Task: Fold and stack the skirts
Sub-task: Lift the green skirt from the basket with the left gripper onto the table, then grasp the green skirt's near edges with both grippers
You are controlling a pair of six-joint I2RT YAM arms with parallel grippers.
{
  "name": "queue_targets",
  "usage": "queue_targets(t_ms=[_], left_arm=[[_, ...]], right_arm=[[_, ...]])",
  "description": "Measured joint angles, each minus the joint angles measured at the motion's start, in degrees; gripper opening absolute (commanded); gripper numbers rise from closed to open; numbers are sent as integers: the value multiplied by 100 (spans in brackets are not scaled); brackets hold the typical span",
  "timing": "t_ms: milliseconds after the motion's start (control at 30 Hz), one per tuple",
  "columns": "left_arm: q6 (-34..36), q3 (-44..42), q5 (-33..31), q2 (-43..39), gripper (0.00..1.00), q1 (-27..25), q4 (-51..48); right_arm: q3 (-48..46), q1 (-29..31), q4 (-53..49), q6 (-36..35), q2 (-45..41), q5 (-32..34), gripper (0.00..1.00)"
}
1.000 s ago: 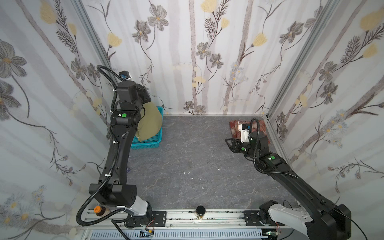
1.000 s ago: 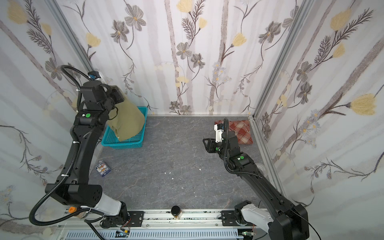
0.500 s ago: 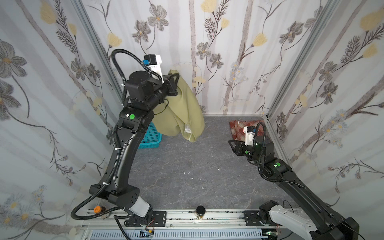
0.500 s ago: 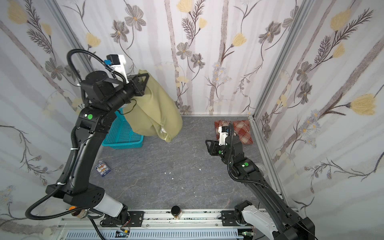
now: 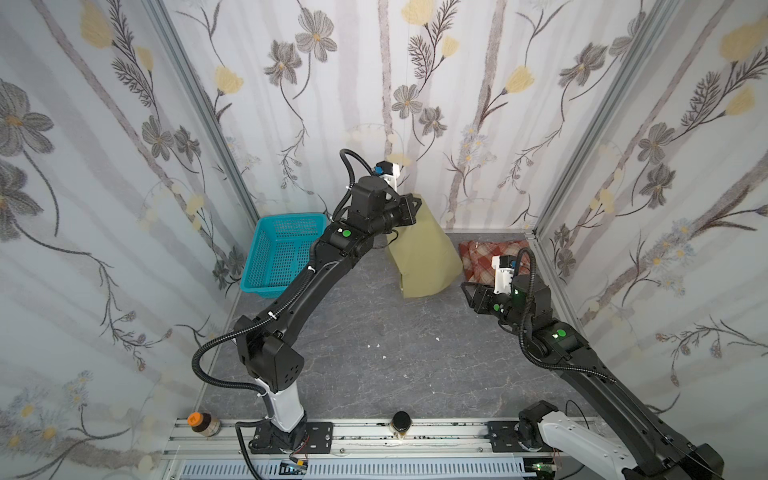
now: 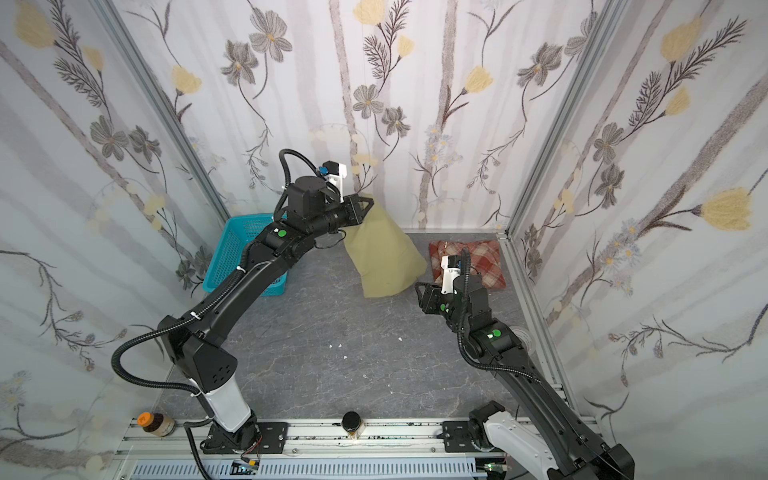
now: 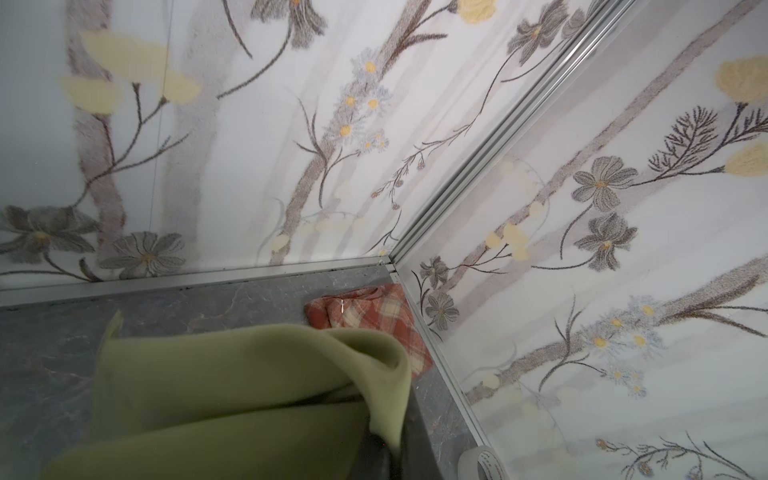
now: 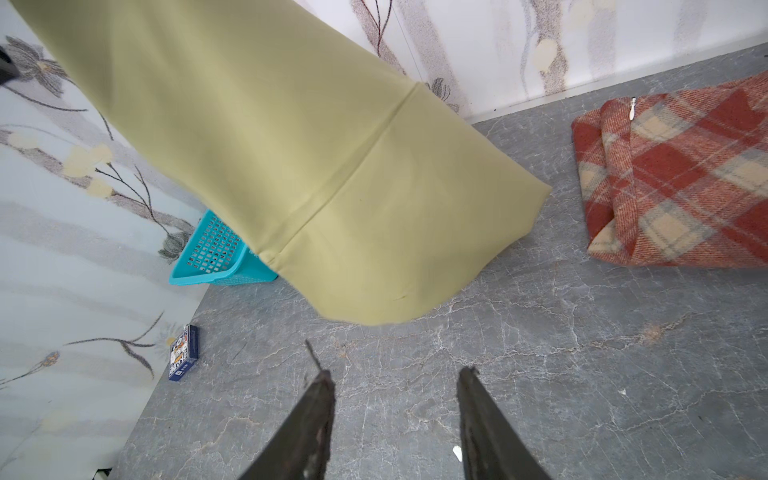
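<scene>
The plain olive-green skirt (image 5: 424, 255) (image 6: 384, 257) hangs from my left gripper (image 5: 415, 205) (image 6: 365, 205), which is shut on its top edge above the back middle of the table. In the left wrist view the green cloth (image 7: 232, 390) drapes over the left gripper (image 7: 380, 451) and hides most of it. Its hem (image 8: 365, 266) reaches down close to the table. The rust-red and cream plaid skirt (image 5: 490, 253) (image 6: 478, 257) (image 7: 374, 320) (image 8: 673, 183) lies folded in the back right corner. My right gripper (image 5: 467, 291) (image 6: 419, 291) (image 8: 395, 374) stands open and empty just in front of the green hem.
A turquoise mesh basket (image 5: 282, 257) (image 6: 237, 253) (image 8: 212, 253) stands at the back left. A small blue card box (image 8: 183, 353) lies by the left wall. A tape roll (image 7: 482, 461) sits by the right wall. A bottle (image 5: 201, 422) and a jar (image 5: 401, 422) stand on the front rail.
My left arm has lifted the olive-green skirt out of the basket and swung it right and down to the back middle. My right gripper has drawn back slightly and opened a little wider.
</scene>
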Motion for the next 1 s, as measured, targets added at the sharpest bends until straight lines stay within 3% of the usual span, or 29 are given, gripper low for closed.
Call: queue_targets(t_ms=[267, 300, 333, 400, 733, 1000], left_arm=[[-721, -2046, -68, -457, 0, 17, 1073], [-741, -2214, -111, -586, 21, 17, 1134], [-756, -2356, -149, -717, 53, 24, 1185], [-793, -2708, -184, -1023, 98, 66, 1436], [-1102, -5080, -210, -2433, 100, 828, 1679], [-1108, -6286, -203, -3211, 100, 1062, 1156]], right_arm=[[-90, 0, -2, -4, 210, 4, 48], [-83, 0, -2, -13, 258, 2, 49], [-72, 0, -4, -28, 293, 0, 49], [-39, 0, -4, -31, 365, 0, 49], [-149, 70, 114, -39, 758, -136, 50], [-702, 807, 317, 144, 1419, -155, 51]])
